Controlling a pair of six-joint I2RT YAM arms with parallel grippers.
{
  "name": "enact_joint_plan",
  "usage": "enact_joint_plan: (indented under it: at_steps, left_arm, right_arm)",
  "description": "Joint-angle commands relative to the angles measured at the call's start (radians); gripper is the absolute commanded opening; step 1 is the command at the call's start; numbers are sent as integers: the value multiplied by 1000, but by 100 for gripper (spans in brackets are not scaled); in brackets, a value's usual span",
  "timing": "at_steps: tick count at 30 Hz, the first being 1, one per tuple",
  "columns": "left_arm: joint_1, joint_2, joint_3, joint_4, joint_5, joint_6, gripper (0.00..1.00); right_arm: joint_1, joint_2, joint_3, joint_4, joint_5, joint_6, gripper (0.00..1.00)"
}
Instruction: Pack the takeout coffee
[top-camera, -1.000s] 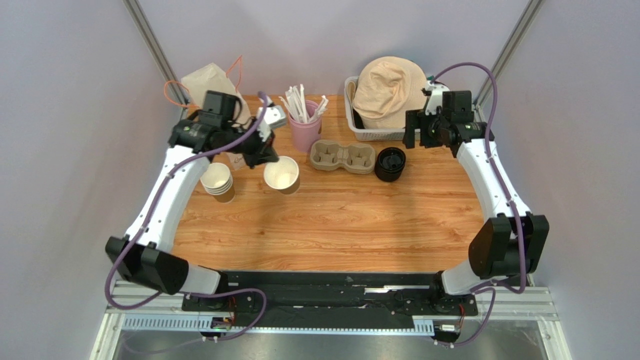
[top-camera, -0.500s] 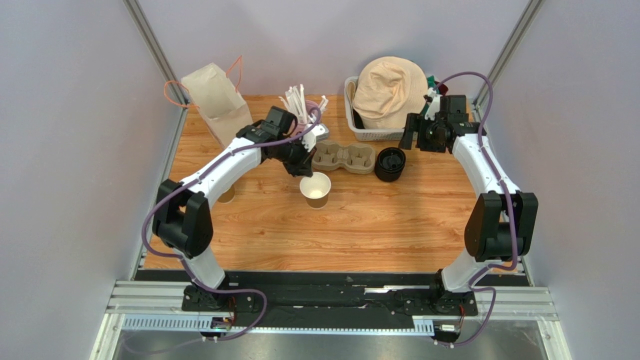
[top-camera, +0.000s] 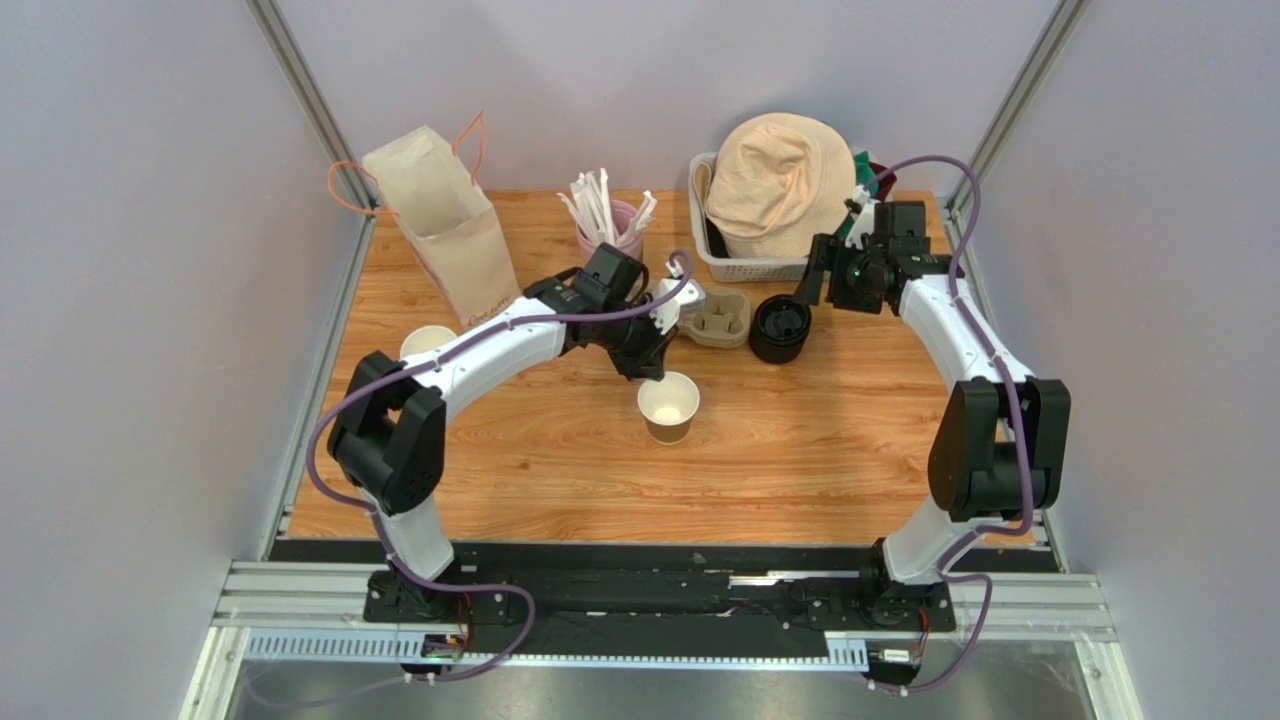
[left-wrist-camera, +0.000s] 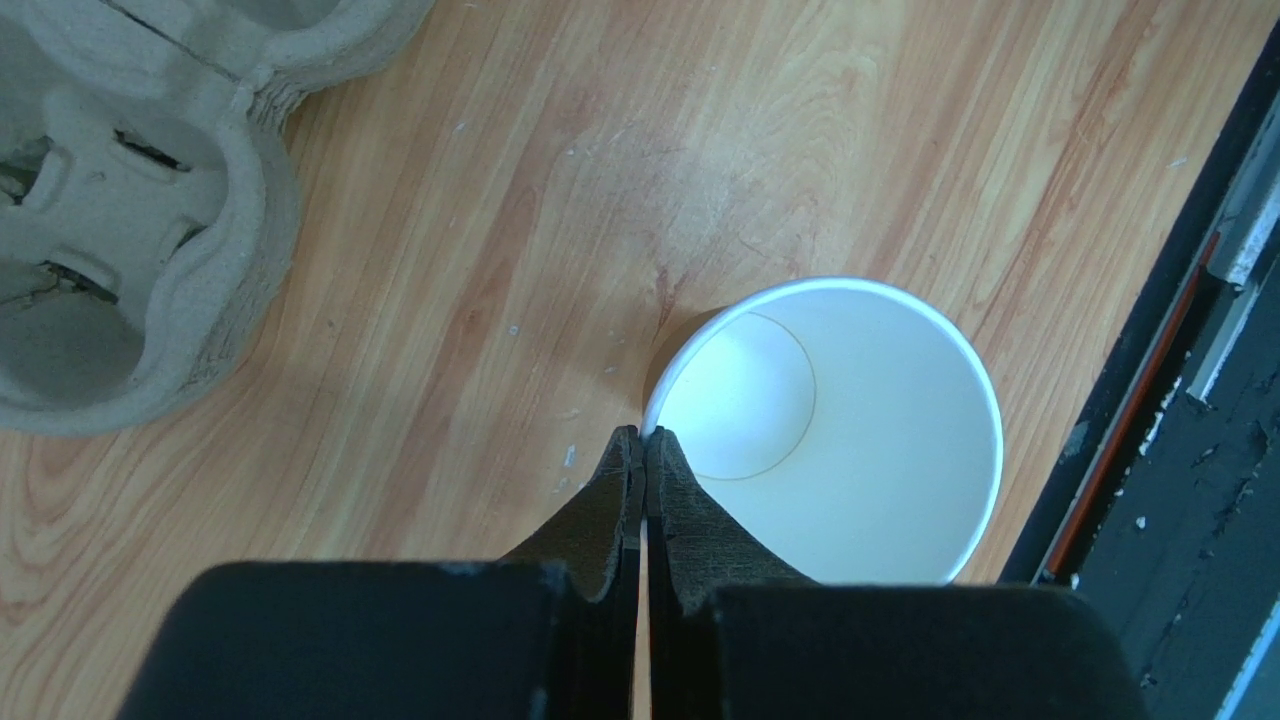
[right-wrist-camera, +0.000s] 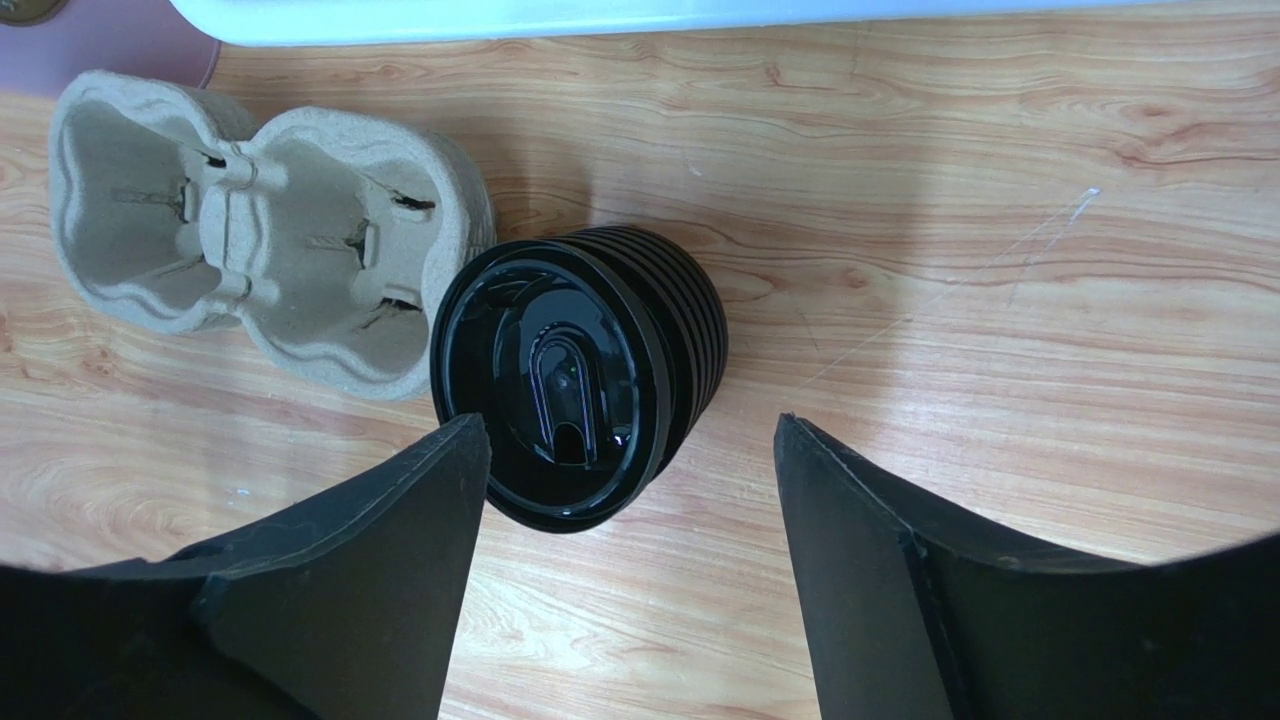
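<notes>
The brown paper cup (top-camera: 669, 407), white inside and open-topped, stands upright mid-table (top-camera: 842, 450).

The paper cup (left-wrist-camera: 842, 435) is smooth and white inside; the table (left-wrist-camera: 496, 225) is grained wood with a soft sheen. Beside my matt black right fingers (right-wrist-camera: 361, 570), the stacked lids (right-wrist-camera: 579, 375) are glossy plastic and the cup carrier (right-wrist-camera: 271, 240) is rough, matt pulp.

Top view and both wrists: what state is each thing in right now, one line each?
cup: upright, lidless, empty, rim pinched.
left pincer: shut on cup rim.
right pincer: open, above lids.
lids: stacked, not gripped.
carrier: both wells empty.
bag: upright.
</notes>
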Motion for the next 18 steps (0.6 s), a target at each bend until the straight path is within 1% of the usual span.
enact_joint_plan:
  at_steps: [1,11,17,18]
  left_arm:
    - [-25,14,-13,49,-34,-26,0]
    - [-50,39,-19,57,-38,-30,1]
    - [-59,43,-19,59,-37,-30,4]
    - [-62,43,-19,59,-37,-29,5]
  right_arm:
    - [-1,28,-11,65,-34,27,72]
    - [-1,63,-23,76,-43,36,67]
    - [-1,72,-26,78,-57,38,63]
    - [-2,75,-26,78,-60,38,61]
